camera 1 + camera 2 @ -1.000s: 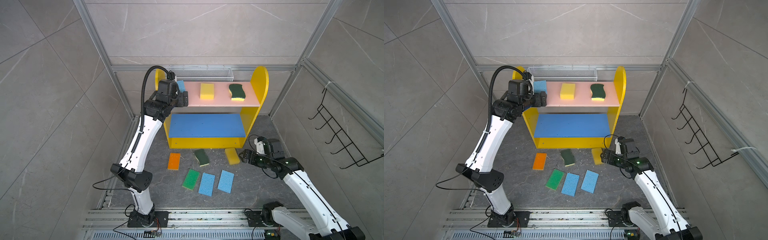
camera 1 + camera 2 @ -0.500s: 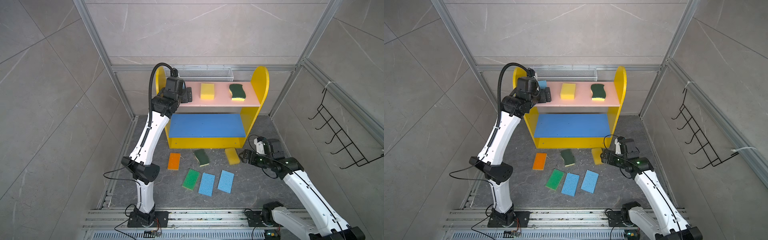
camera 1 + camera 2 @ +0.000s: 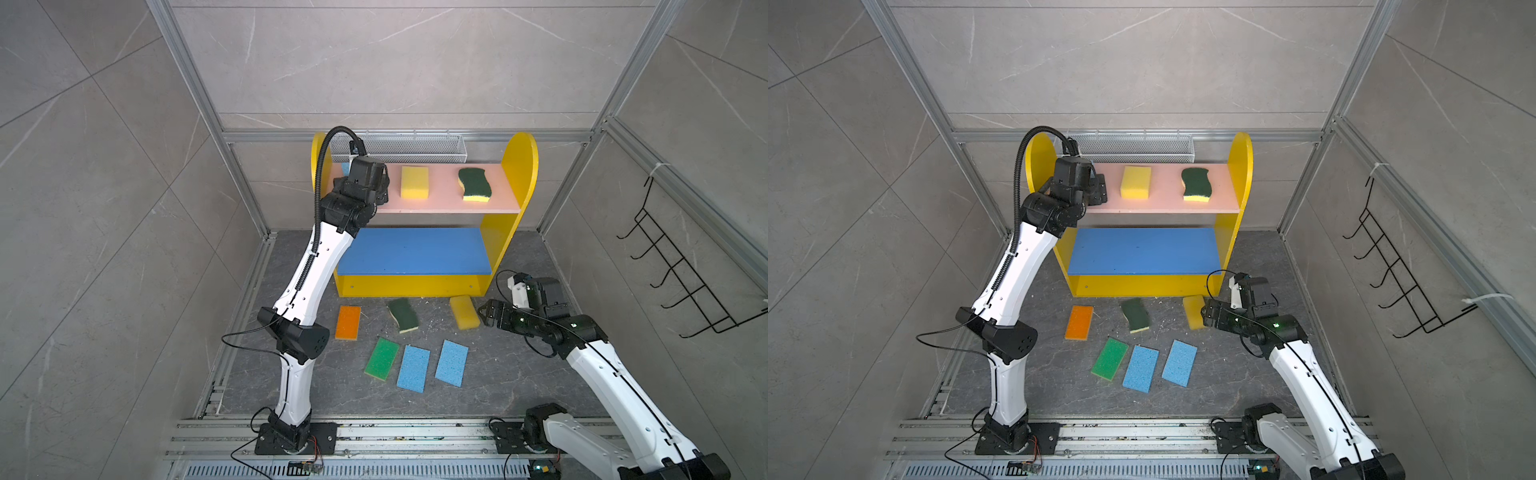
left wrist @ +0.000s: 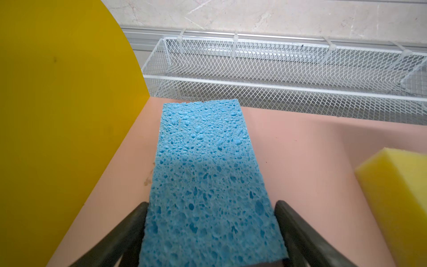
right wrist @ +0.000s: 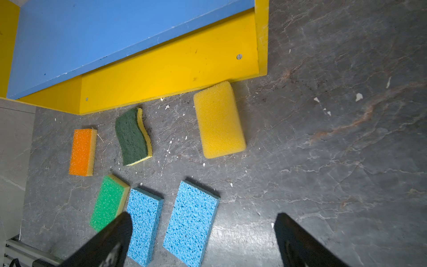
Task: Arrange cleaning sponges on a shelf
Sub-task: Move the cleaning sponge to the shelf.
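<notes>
The yellow shelf (image 3: 519,166) has a pink top board (image 4: 300,143) that carries a light blue sponge (image 4: 203,161) at its left end, a plain yellow sponge (image 3: 414,181) and a wavy green one (image 3: 475,183). My left gripper (image 4: 211,203) reaches over that end, its fingers pressed on both long sides of the blue sponge, which lies flat. On the floor lie orange (image 3: 348,322), wavy green (image 3: 402,314), yellow (image 5: 219,120), bright green (image 3: 382,358) and two blue sponges (image 3: 413,368) (image 3: 451,363). My right gripper (image 5: 203,217) hovers open beside the yellow floor sponge, holding nothing.
A white wire mesh basket (image 4: 277,69) hangs on the back wall right behind the top board. A black wire hook rack (image 3: 681,266) is on the right wall. The shelf's blue middle board (image 3: 411,249) carries nothing. The left arm's elbow (image 3: 299,332) hangs near the orange sponge.
The left arm has swung right and in over the top board, and its jaws have narrowed round the blue sponge. The right arm has not moved.
</notes>
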### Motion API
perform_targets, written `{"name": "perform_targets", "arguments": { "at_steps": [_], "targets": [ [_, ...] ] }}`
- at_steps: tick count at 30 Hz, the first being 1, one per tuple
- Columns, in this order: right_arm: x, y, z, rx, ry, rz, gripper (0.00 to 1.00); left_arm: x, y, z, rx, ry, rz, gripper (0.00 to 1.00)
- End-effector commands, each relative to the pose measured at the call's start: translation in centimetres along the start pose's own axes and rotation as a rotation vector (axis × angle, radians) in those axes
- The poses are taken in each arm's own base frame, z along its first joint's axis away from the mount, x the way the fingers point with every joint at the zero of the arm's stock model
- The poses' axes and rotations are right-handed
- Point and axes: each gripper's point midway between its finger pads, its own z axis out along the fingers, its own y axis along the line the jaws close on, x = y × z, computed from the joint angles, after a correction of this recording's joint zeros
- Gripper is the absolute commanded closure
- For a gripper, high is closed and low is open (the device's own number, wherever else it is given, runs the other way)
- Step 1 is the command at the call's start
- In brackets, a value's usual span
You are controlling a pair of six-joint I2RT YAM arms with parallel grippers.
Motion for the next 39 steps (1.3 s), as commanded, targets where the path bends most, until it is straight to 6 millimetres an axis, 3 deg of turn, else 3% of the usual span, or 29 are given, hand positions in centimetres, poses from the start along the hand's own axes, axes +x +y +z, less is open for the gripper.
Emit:
{"name": "perform_targets", "arguments": {
  "at_steps": [1,7,15,29,34,39],
  "targets": [
    [-0.3,0.0,-0.5,0.009,-0.005,-0.021,0.02,3.0,0.3,1.3,-0.035,0.094,0.032,0.21],
    [-0.2,0.0,-0.6,0.006,-0.006,-0.017,0.02,3.2,-0.6,0.3,0.049,0.123,0.063,0.25],
    [0.1,0.1,-0.9,-0.001,-0.009,-0.009,0.02,3.3,-0.1,-2.4,0.129,0.149,0.148,0.27],
    [0.5,0.0,-1.7,0.000,-0.014,-0.007,0.02,5.3,-0.5,-2.4,0.204,0.213,0.184,0.25],
    [0.4,0.1,-1.6,-0.004,-0.014,-0.006,0.02,5.4,0.4,-2.6,0.185,0.211,0.175,0.18],
    [0.3,0.3,-1.5,-0.012,-0.011,-0.002,0.02,4.7,0.7,-2.9,0.173,0.190,0.154,0.17]
  ]
}}
